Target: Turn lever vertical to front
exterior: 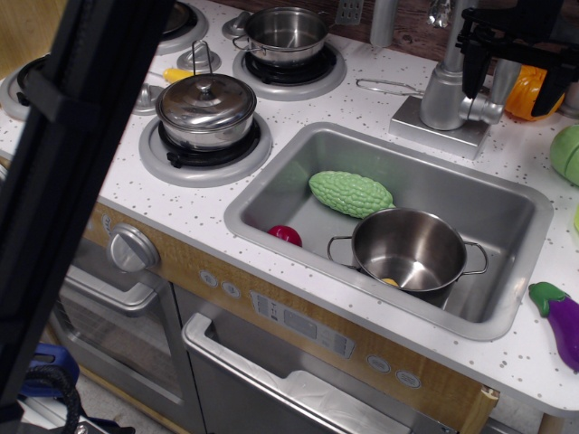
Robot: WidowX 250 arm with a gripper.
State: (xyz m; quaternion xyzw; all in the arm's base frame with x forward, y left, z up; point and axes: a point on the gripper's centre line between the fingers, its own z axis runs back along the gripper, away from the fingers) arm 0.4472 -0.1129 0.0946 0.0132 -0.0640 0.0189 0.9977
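The lever (503, 83) is a short silver-grey bar jointed to the right side of the cylindrical tap body (443, 95), behind the sink. It stands roughly upright from its joint (485, 110). My black gripper (511, 101) comes in from the top right and straddles the lever. One finger (472, 77) is to its left and the other finger (550, 90) to its right. A gap shows on each side, so the gripper looks open and not closed on the lever. The lever's top is hidden behind the gripper body.
The sink (271, 185) holds a steel pot (407, 249), a bumpy green vegetable (351, 193) and a red piece (285, 235). Two pots (206, 108) (286, 34) sit on the stove. An orange toy (525, 95) is behind the gripper and an eggplant (563, 318) at the right. A black post (63, 181) blocks the left.
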